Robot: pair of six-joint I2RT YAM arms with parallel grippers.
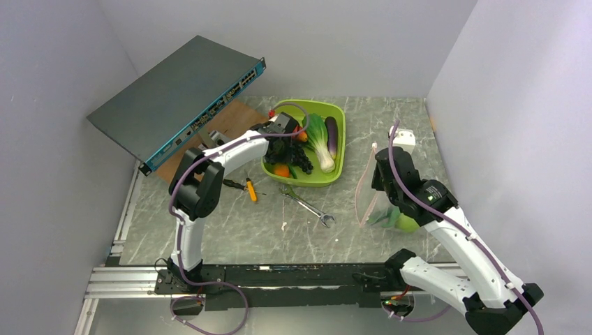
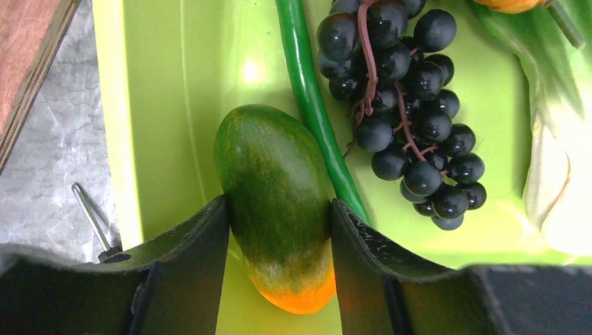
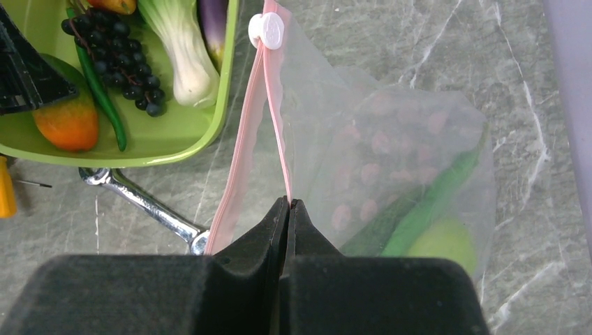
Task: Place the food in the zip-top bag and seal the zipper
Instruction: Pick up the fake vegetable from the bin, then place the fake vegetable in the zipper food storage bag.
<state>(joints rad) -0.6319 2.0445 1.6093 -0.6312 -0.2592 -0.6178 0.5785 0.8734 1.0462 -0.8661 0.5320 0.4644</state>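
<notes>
Two hands are shown. Inside the lime-green tub (image 2: 167,105), the left hand (image 2: 279,204) is set astride a green-and-orange fruit (image 2: 272,174), whose long axis runs along the fingers; both flanks appear touched, though a firm grip cannot be told. Dark grapes (image 2: 405,105) lie near. To the right, across desk (image 1: 244,230) crossed by a wrench (image 1: 307,204), the zip-top bag (image 3: 391,139) is held upright by the right hand (image 3: 288,204), pinched tight on its pink zipper (image 3: 241,160)

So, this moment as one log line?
left tool: gripping green-orange fruit in tub | right tool: shut on zipper | bag: long green vegetable, round green fruit
</notes>
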